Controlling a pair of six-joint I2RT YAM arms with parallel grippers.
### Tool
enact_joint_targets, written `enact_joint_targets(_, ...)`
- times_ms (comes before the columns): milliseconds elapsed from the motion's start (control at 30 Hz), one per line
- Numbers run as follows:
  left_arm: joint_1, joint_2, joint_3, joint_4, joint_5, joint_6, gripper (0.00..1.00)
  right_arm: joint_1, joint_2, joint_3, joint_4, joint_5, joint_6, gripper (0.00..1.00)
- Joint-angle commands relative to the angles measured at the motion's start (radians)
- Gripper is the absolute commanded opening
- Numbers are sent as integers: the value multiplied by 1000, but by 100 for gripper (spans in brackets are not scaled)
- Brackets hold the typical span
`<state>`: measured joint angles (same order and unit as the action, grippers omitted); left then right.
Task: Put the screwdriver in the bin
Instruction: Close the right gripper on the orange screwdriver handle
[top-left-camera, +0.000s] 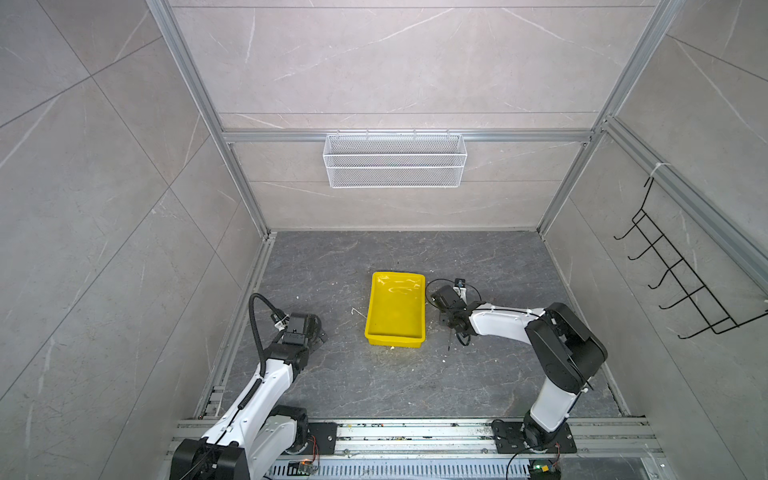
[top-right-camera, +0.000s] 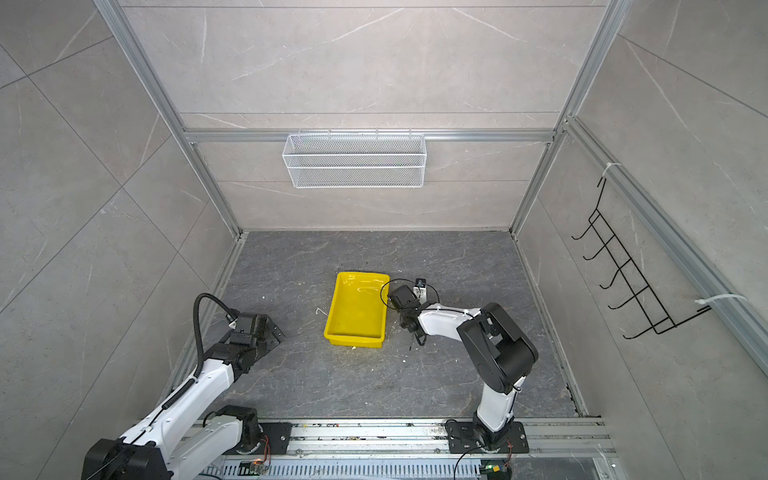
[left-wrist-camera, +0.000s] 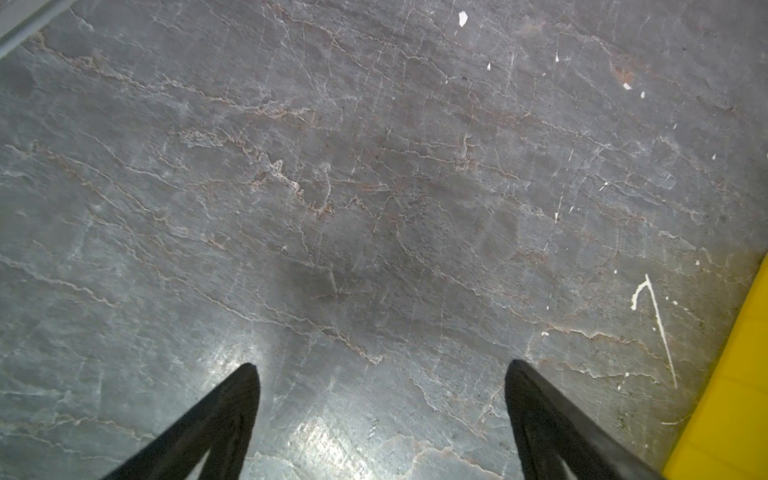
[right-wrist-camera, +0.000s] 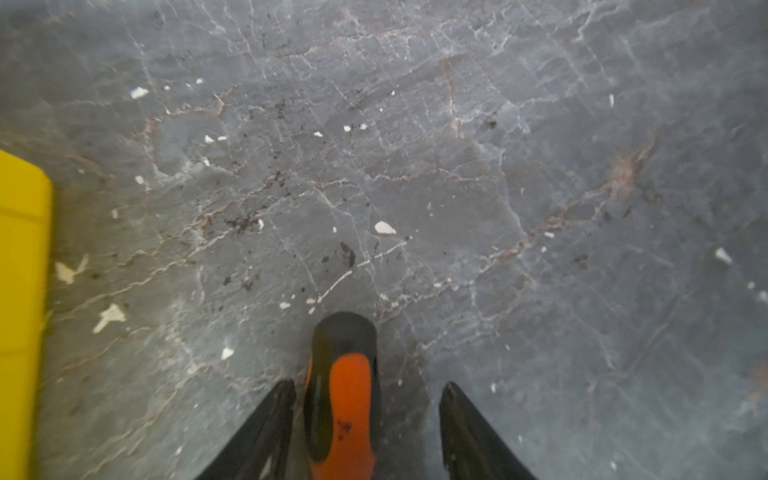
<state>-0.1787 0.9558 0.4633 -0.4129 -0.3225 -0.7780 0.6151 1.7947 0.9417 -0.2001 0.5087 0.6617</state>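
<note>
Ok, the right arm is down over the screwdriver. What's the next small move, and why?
Probably close the right fingers fully before lifting. In the right wrist view the orange handle of the screwdriver lies between them, but bare floor shows between it and one finger, so it is not clamped. The yellow bin sits close beside and looks empty.

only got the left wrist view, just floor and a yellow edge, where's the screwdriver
Observer: In the right wrist view the screwdriver sits between the fingers of the right tool.
Operator: gripped yet
Observer: Not clamped. A gap shows between its handle and one finger.
Operator: anything in the bin
Observer: In both top views the bin is empty, just left of the screwdriver.
</note>
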Motion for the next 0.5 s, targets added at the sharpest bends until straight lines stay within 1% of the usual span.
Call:
enact_joint_targets(0, -2, 1, 2, 66, 59, -8, 92, 3, 7, 21, -63, 41, 10, 54)
enact_joint_targets(33, -2, 0, -6, 91, 85, -3, 92, 3, 3, 15, -56, 24, 12, 54)
enact_joint_targets(67, -2, -5, -10, 121, 124, 12, 97, 2, 2, 7, -40, 1, 11, 54)
enact_joint_targets(100, -6, -12, -22, 146, 146, 22, 100, 2, 6, 3, -27, -25, 4, 53)
enact_joint_targets(133, -13, -26, -34, 163, 151, 22, 100, 2, 18, 9, -32, -42, 5, 52)
enact_joint_targets(167, -16, -44, -37, 164, 144, 26, 100, 3, 32, 21, -40, -58, 3, 51)
enact_joint_targets(267, -17, -100, -54, 143, 111, 16, 100, 3, 63, 58, -75, -70, -1, 45)
enact_joint_targets(333, -17, -125, -71, 159, 117, 14, 100, 3, 60, 58, -72, -69, -3, 45)
enact_joint_targets(367, -17, -131, -77, 168, 121, 14, 100, 3, 54, 54, -70, -67, -6, 42)
enact_joint_targets(400, -16, -130, -76, 169, 125, 15, 100, 2, 44, 47, -61, -71, -8, 41)
enact_joint_targets(433, -16, -126, -74, 169, 131, 18, 100, 2, 32, 32, -40, -81, -12, 37)
enact_joint_targets(467, -16, -115, -70, 168, 136, 19, 100, 3, 14, 1, 5, -103, -14, 36)
